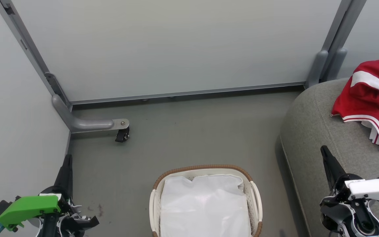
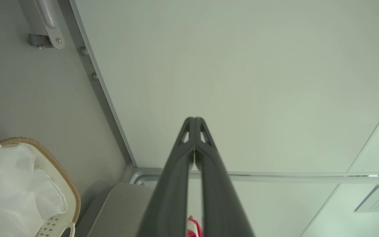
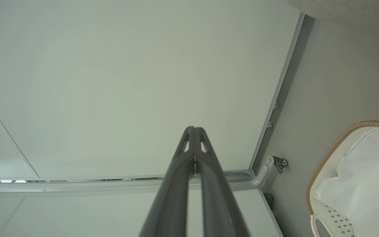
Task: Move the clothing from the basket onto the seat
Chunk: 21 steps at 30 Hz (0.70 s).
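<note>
A bare grey floor (image 1: 192, 131) runs up to pale partition panels (image 1: 176, 49) in metal frames, and one frame foot ends in a small caster (image 1: 122, 134).

Your left gripper (image 1: 67, 161) sits low at the left, its two dark fingers pressed together on nothing. Your right gripper (image 1: 325, 153) mirrors it at the lower right, likewise clenched and bare, over the near edge of the seat (image 1: 311, 131). Between them stands the basket (image 1: 202, 168), apart from both, with a white sheet (image 1: 206, 204) lying on top inside it. The clothing (image 1: 370, 95) lies bunched on the seat at the far right, well away from the basket.

Judged from this, the transfer is done or nearly so; what remains is to check beneath the sheet.

- Spread the fingers before you descend.
- Come in from above at the sheet's edge, and lift it only enough to look.
- Pinch red fabric alone, never the sheet or the perforated wall.
- Carry any garment high over the woven rim and the seat's rounded edge.
- Let go well in on the cushion, beside the pile.

You cannot see what lies under the sheet. The basket's near end is cut off by the head view's bottom edge. The clothing runs off the right edge, so you cannot count the garments. In the left wrist view a sliver of red and white shows low between the fingers; it reads as the pile on the seat beyond, not something gripped.
</note>
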{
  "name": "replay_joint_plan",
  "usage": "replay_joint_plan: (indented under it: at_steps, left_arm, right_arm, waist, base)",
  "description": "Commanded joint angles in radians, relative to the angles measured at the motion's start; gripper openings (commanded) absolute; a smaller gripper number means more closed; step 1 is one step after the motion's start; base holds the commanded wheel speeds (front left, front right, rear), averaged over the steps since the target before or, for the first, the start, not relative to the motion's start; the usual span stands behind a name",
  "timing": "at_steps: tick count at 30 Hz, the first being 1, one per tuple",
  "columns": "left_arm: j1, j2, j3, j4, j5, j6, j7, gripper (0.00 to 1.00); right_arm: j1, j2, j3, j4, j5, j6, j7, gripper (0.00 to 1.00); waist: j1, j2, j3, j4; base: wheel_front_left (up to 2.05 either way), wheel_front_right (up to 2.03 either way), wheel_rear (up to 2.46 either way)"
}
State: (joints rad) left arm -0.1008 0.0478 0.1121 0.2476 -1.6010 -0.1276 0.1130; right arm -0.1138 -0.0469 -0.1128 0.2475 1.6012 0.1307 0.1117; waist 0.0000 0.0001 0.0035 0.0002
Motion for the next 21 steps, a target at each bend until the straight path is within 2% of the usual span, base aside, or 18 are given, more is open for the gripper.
replay_joint_plan:
  at_steps: [1,21]
  left_arm:
    - [-0.014,0.006,0.005,-0.005,-0.017,-0.006,0.005,0.00]
    - [-0.013,0.005,0.005,-0.004,-0.013,-0.006,0.005,0.00]
  right_arm:
    - [0.011,-0.006,-0.004,-0.007,0.018,0.000,0.006,0.00]
    - [0.011,-0.006,-0.003,-0.006,0.013,0.000,0.006,0.00]
  waist:
    - [0.0000,-0.0001,0.000,0.000]
    - [0.0000,-0.0001,0.000,0.000]
  base:
    - [0.00,0.00,0.00]
    - [0.00,0.00,0.00]
